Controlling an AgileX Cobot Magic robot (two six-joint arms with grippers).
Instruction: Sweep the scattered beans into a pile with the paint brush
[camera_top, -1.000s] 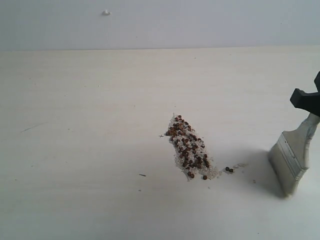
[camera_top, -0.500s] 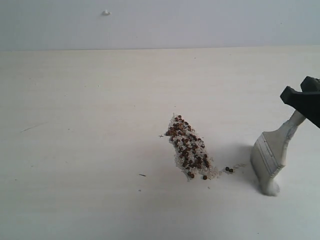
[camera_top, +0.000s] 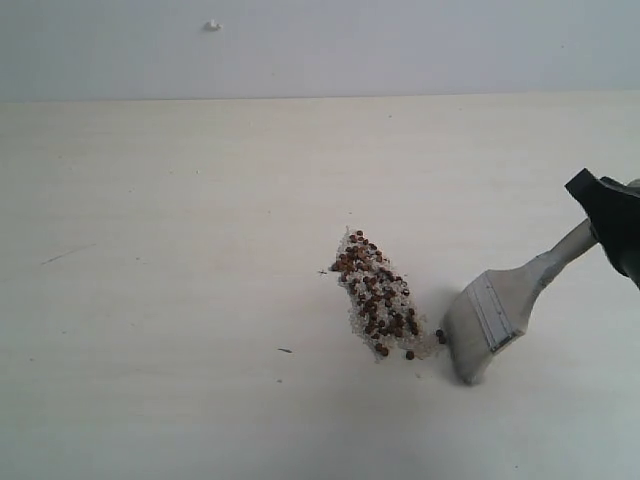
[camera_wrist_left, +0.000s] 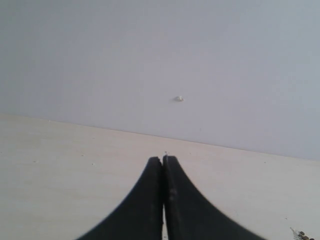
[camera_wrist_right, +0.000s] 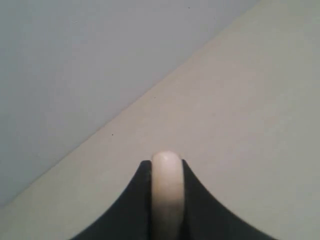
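Exterior view: the beans (camera_top: 378, 298) lie in a narrow heap in the middle of the desk (camera_top: 150, 300), mixed with whitish grit (camera_top: 352, 318). A few sit just beside the bristles. The paint brush (camera_top: 495, 312) leans low at the heap's right, bristles touching the desk — its handle clamped in the right end effector (camera_top: 603, 208). The left end effector (camera_wrist_left: 163, 161), fingers pressed together and empty, hangs above the desk — a small white nub (camera_top: 212, 25) marks the wall (camera_top: 400, 50) behind.
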